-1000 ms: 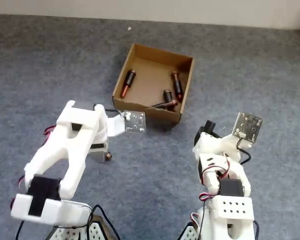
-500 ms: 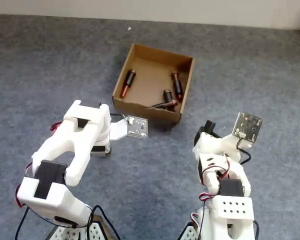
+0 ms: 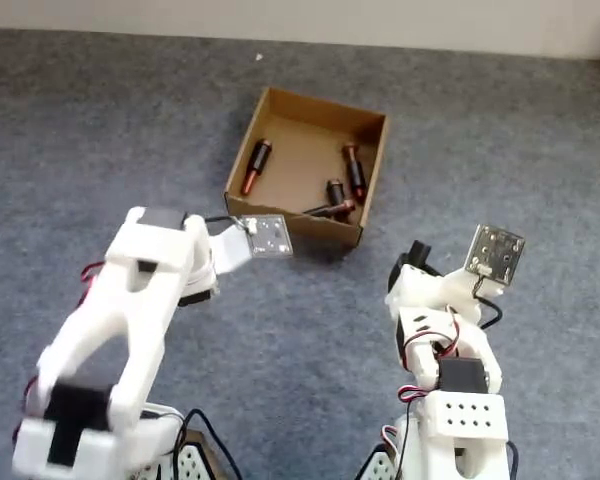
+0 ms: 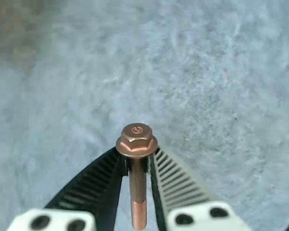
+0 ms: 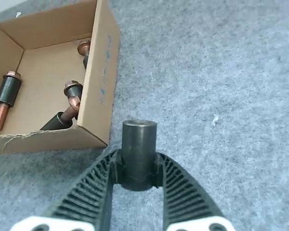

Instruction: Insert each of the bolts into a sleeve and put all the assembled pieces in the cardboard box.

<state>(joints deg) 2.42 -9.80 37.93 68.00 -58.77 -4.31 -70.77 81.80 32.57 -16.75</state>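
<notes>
Lower left, left jaws closed on one copper bolt; upper centre, cardboard box on grey surface, containing assembled pieces; lower right, right jaws closed on one black sleeve.

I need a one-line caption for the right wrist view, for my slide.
Right gripper holds a black sleeve beside the cardboard box of assembled pieces.

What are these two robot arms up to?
They are pairing bolts with sleeves. The left gripper holds a copper bolt, and the right gripper holds a black sleeve near the cardboard box. The two are not yet joined. Several assembled pieces already lie in the box.
</notes>
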